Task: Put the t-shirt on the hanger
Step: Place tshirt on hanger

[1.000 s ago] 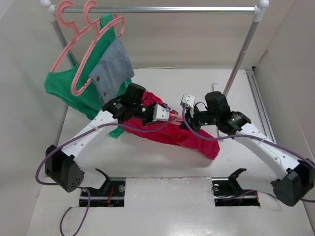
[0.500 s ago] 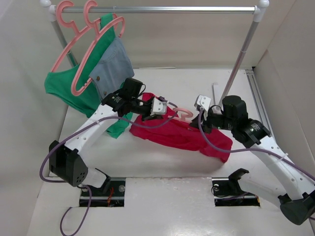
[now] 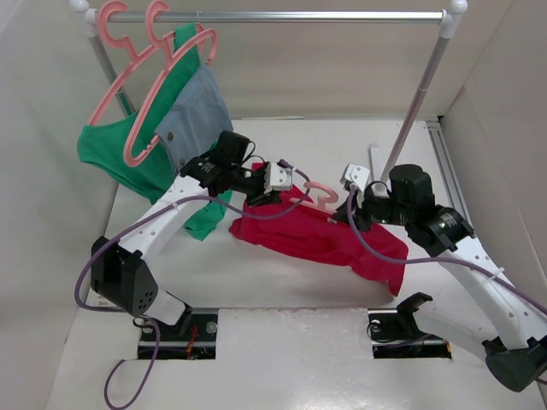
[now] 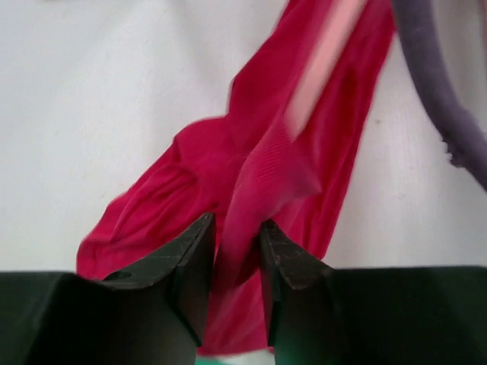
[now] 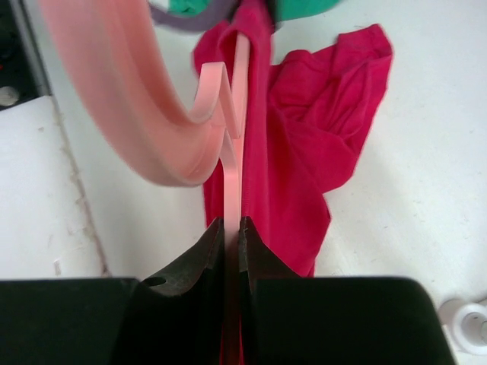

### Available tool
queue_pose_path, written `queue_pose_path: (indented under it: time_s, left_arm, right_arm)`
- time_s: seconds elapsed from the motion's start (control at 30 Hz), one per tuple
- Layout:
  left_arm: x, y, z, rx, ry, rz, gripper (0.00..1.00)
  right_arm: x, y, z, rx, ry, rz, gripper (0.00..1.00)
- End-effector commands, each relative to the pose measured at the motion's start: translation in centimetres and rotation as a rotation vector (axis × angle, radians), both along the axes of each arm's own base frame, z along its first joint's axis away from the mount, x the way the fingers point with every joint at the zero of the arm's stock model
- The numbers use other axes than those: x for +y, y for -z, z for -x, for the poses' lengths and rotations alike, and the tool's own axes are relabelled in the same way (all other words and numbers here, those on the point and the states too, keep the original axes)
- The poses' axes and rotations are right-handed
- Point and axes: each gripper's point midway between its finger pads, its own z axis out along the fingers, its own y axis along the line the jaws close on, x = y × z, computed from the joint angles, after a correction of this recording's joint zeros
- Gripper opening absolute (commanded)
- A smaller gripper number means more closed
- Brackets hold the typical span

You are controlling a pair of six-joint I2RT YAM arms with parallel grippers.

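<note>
The crimson t-shirt (image 3: 318, 239) hangs lifted off the table between my two grippers, its right end drooping toward the table. The salmon-pink hanger (image 3: 320, 195) runs through it, with the curled hook showing above the cloth. My left gripper (image 3: 272, 190) is shut on a fold of the shirt (image 4: 262, 182); the hanger's arm (image 4: 323, 65) shows inside the cloth. My right gripper (image 3: 352, 207) is shut on the hanger's thin bar (image 5: 232, 190), with the hook (image 5: 137, 114) close to the camera and the shirt (image 5: 304, 137) hanging beyond.
A metal clothes rail (image 3: 273, 15) spans the back, its right post (image 3: 419, 102) standing behind my right arm. Two pink hangers (image 3: 141, 77) at its left end carry a green garment (image 3: 115, 149) and a denim piece (image 3: 197, 115), close to my left arm.
My right gripper has risen and shifted right, lifting the shirt and hanger off the table. The shirt now hangs stretched between my grippers, and the hook sits higher.
</note>
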Motion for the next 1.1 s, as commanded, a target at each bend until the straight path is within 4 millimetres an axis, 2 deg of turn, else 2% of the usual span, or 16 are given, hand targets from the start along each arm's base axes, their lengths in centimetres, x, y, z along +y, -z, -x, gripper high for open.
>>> queue_pose_path:
  time_s: [0.0,0.1,0.13,0.23,0.27,0.33,0.4,0.43,0.5,0.57,0.63,0.67,0.77,0.93,1.03,1.07]
  left_arm:
    - [2.9,-1.3,-5.4,-0.066,-0.240,-0.043,0.27]
    - [2.8,-2.0,-5.5,-0.039,-0.278,-0.027,0.44]
    - [2.8,-2.0,-5.5,-0.027,-0.286,-0.024,0.53]
    - [3.1,-3.6,-6.8,0.011,-0.386,0.038,0.65]
    - [3.8,-4.0,-7.6,0.032,-0.437,0.065,0.75]
    - [4.1,-5.5,-8.9,0.086,-0.531,0.147,0.86]
    - [4.3,-5.1,-9.2,0.129,-0.562,0.152,0.97]
    - [4.1,-5.8,-9.1,0.123,-0.549,0.167,1.00]
    - [3.7,-6.3,-8.8,0.145,-0.535,0.188,1.00]
    - [3.1,-7.9,-8.2,0.142,-0.493,0.231,1.00]
    - [2.7,-9.7,-7.6,0.148,-0.468,0.271,1.00]
    - [2.3,-11.3,-7.1,0.145,-0.430,0.304,1.00]
    - [1.0,-14.3,-5.1,0.162,-0.334,0.360,1.00]
    - [-0.5,-16.7,-2.6,0.169,-0.230,0.401,1.00]
    - [-0.4,-17.3,-2.8,0.160,-0.252,0.417,1.00]
    - [-0.3,-17.3,-3.1,0.154,-0.271,0.415,1.00]
  right_arm:
    - [0.6,-4.4,2.2,-0.041,-0.075,-0.098,0.00]
    - [0.5,-5.1,2.0,-0.051,-0.063,-0.096,0.00]
    - [0.3,-5.4,2.0,-0.051,-0.054,-0.091,0.00]
    - [0.3,-6.5,2.1,-0.059,-0.054,-0.095,0.00]
    - [0.2,-6.7,2.3,-0.056,-0.054,-0.093,0.00]
    - [-0.3,-7.5,2.2,-0.073,-0.033,-0.095,0.00]
    - [-0.7,-8.6,2.4,-0.089,-0.017,-0.112,0.00]
    - [-1.0,-8.6,2.0,-0.081,0.011,-0.112,0.00]
    - [-1.3,-9.8,1.9,-0.097,0.034,-0.130,0.00]
    - [-1.7,-9.9,1.0,-0.096,0.084,-0.120,0.00]
    - [-2.1,-9.2,-0.2,-0.069,0.148,-0.105,0.00]
    - [-2.5,-9.2,-0.5,-0.068,0.179,-0.100,0.00]
    - [-2.4,-9.3,-1.7,-0.064,0.208,-0.125,0.00]
    - [-1.9,-10.6,-3.5,-0.087,0.238,-0.175,0.00]
    - [-2.1,-11.3,-4.5,-0.097,0.283,-0.174,0.00]
    - [-2.6,-12.5,-4.6,-0.113,0.311,-0.184,0.00]
